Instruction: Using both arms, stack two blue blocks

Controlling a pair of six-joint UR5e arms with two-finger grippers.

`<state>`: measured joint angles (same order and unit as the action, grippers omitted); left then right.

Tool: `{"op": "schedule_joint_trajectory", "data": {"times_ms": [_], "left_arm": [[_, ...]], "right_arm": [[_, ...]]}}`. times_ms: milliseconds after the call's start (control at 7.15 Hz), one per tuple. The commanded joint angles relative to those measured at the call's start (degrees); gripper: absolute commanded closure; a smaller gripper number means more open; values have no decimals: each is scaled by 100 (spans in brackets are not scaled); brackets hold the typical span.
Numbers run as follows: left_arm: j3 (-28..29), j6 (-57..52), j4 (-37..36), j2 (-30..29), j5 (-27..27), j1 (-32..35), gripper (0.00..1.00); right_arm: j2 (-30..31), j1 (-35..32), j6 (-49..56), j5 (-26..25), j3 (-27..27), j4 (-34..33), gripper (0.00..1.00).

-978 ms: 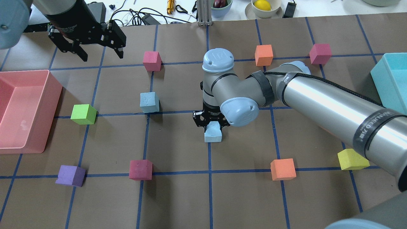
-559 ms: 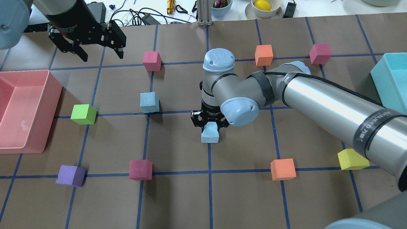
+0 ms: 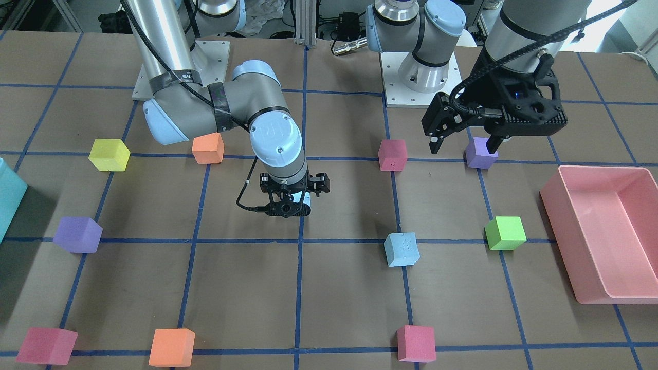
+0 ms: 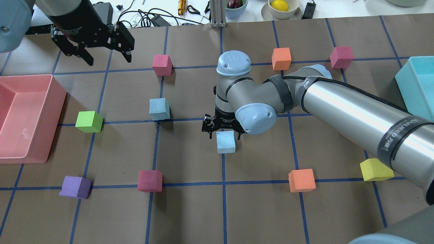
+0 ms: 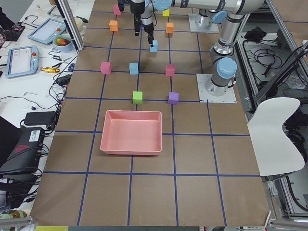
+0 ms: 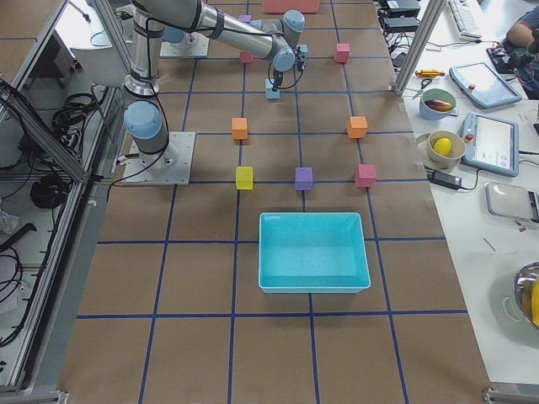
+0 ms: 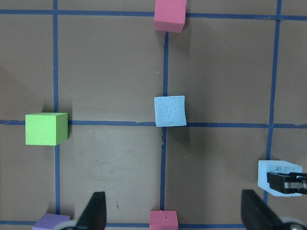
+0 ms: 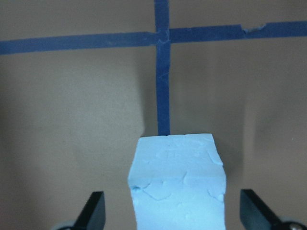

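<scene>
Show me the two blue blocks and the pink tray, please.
centre blue block (image 4: 225, 139), overhead view, top face.
left blue block (image 4: 158, 105), overhead view, top face.
pink tray (image 4: 20, 115), overhead view, bare floor inside.

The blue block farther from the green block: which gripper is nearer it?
Right. The right gripper is open at that blue block, one finger on each side, neither touching. The left gripper hangs open, high over the other half of the table.

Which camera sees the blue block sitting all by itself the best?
The left wrist-mounted view: the lone blue block sits near the middle, seen straight from above, with its dents clear. The overhead exterior and exterior front-facing views show it smaller and at an angle. Exterior left shows it tiny.
</scene>
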<state>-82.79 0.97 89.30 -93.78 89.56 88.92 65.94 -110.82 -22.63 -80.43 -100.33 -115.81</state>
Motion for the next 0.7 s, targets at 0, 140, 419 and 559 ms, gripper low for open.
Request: {"op": "schedule_joint_trajectory", "data": {"times_ms": [0,140,419,559], "left_arm": [[-35,9,0,9,9,11,0],[-114,52,0,-17,9,20,0],[-386,158,-374,-175,0,64,0],[-578,280,-874,-367,-17,64,0]], "right_arm": [[242,199,56,-70,118,75,0],[505,506,92,-279,214,189,0],[979,1340,1317,-500,233,672,0],[1304,1640,1401,-587,250,952,0]]}}
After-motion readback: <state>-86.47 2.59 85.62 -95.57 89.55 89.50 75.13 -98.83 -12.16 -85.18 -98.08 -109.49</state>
